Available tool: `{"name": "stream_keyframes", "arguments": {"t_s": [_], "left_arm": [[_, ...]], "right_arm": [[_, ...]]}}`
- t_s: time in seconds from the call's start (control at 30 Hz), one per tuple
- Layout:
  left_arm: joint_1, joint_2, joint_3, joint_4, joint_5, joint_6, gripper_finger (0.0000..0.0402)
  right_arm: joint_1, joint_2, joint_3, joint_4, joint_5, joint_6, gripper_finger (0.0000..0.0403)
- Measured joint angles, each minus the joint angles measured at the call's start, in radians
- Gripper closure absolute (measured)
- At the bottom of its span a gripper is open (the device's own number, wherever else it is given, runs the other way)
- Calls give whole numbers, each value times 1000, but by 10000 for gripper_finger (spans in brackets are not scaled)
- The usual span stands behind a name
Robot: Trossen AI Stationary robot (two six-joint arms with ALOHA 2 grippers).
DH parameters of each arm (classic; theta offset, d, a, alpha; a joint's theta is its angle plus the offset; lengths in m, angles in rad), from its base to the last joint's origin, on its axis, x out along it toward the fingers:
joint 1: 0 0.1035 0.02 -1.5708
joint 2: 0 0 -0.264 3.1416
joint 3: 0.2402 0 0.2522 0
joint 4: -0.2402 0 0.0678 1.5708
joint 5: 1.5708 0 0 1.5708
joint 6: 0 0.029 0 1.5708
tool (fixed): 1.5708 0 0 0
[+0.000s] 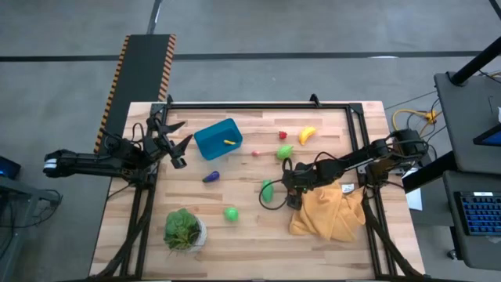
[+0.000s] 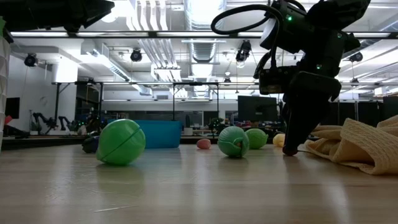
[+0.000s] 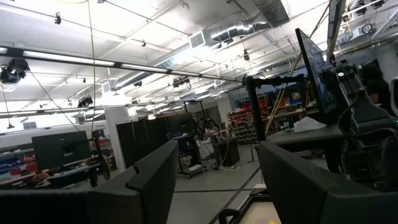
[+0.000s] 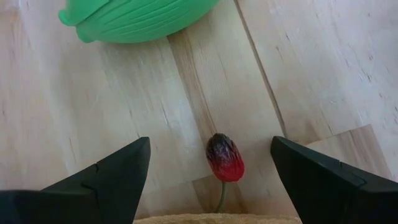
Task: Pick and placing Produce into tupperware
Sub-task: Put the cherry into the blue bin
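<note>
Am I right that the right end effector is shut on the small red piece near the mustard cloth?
Not quite: the right end effector is open, its fingers on either side of the small red piece lying on the table, not gripped. The right wrist view shows this.

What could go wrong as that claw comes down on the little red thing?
The small red piece is tiny between the right gripper's wide-open fingers, so it may slip out. It lies right at the mustard-yellow cloth's edge, so a finger could snag fabric. The green piece close ahead might get bumped.
</note>
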Motion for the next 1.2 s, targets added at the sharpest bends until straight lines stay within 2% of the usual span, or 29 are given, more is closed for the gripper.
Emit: {"name": "stream_keyframes", "arguments": {"t_s": [0.93, 1.03, 1.2], "left_arm": [[0, 0, 0, 0, 0, 0, 192], [0, 0, 0, 0, 0, 0, 192], [0, 0, 0, 0, 0, 0, 192]], "right_arm": [[8, 1, -1, -12, 0, -14, 80], [8, 1, -2, -12, 2, -15, 107], [8, 1, -2, -16, 9, -23, 184]]}}
